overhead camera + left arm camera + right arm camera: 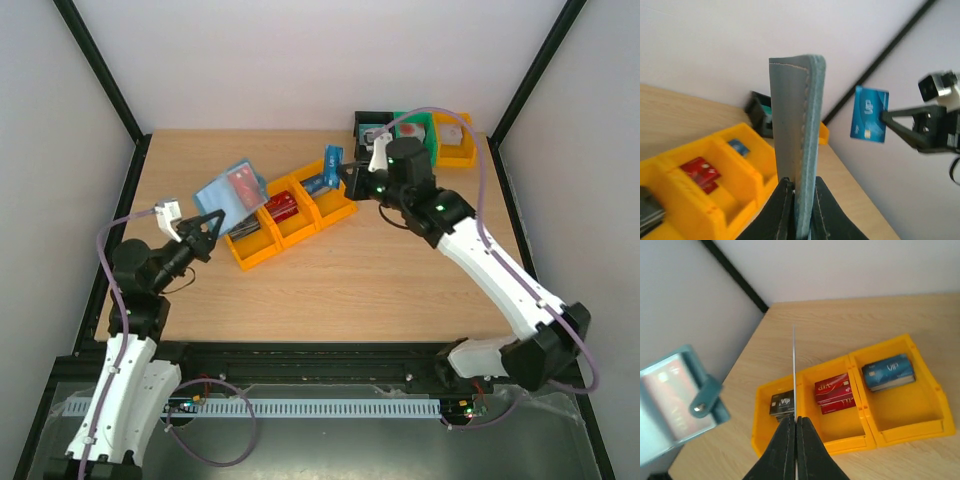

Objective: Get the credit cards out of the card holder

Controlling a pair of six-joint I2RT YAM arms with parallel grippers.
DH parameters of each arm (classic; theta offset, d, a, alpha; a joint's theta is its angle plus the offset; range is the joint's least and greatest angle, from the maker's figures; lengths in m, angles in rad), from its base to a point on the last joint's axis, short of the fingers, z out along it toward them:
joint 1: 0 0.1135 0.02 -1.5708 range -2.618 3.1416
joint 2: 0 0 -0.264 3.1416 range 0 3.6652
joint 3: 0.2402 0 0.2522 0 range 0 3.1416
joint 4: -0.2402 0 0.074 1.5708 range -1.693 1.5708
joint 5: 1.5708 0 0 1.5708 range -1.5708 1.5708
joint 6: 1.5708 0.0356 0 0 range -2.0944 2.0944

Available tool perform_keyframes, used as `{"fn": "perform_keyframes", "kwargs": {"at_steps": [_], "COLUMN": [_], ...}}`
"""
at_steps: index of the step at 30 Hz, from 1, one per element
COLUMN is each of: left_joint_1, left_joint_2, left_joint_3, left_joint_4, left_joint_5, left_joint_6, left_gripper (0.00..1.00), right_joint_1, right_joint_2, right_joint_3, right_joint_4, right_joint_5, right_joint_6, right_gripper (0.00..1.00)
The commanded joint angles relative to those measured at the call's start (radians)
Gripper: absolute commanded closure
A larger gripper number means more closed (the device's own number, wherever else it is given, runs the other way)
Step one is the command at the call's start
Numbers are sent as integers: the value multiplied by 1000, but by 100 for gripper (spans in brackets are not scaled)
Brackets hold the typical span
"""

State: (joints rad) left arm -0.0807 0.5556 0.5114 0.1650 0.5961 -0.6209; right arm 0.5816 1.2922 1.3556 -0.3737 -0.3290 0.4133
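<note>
Blue credit card (332, 160) is out of the holder. It is pinched by 1 edge between the fingers of the right gripper (347, 171), which press together on it. It juts past the fingertips, in the air and clear of the table (380, 280). In the right wrist view the card shows edge-on, a thin line rising straight from the closed tips.

Grey-blue card holder (232, 190) is clamped at its lower edge by the left gripper (212, 218), fingers squeezed flat on it. It sticks up from the tips, lifted off the table. 1 red card (243, 184) shows in its upper face. The holder is well apart from the right fingers, off to their left and blurred in the right wrist view.

Yellow tray (860, 442) with 3 compartments lies on the table under and between the 2 grippers. Seen from the right fingers:
- dark cards (782, 404) sit in the compartment just left of the tips
- red cards (834, 392) sit in the middle one, just right of the tips
- blue cards (888, 372) sit in the far right one

From the left fingers the tray lies down to the left, and the held blue card hangs to the right of the holder.

3 small bins (455, 135), black, green and yellow, stand in a row behind the right gripper at the table's far edge. Their contents are too small to tell.
</note>
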Motion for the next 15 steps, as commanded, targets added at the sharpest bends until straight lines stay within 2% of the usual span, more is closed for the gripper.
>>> {"fn": "perform_keyframes", "kwargs": {"at_steps": [1, 8, 15], "left_joint_1": [76, 160, 210], "left_joint_2": [-34, -100, -116], "left_joint_3": [-45, -125, -184], "left_joint_4": [-33, -113, -102], "left_joint_5": [-106, -144, -150], "left_joint_6": [-86, -97, -107], "left_gripper": [98, 98, 98], "right_joint_1": [-5, -6, -19], "right_joint_2": [74, 209, 369], "right_joint_3": [-30, -23, -2], "right_joint_4": [172, 302, 364], "right_joint_5": [144, 312, 312], "right_joint_6": [278, 515, 671], "right_gripper": [98, 98, 98]}}
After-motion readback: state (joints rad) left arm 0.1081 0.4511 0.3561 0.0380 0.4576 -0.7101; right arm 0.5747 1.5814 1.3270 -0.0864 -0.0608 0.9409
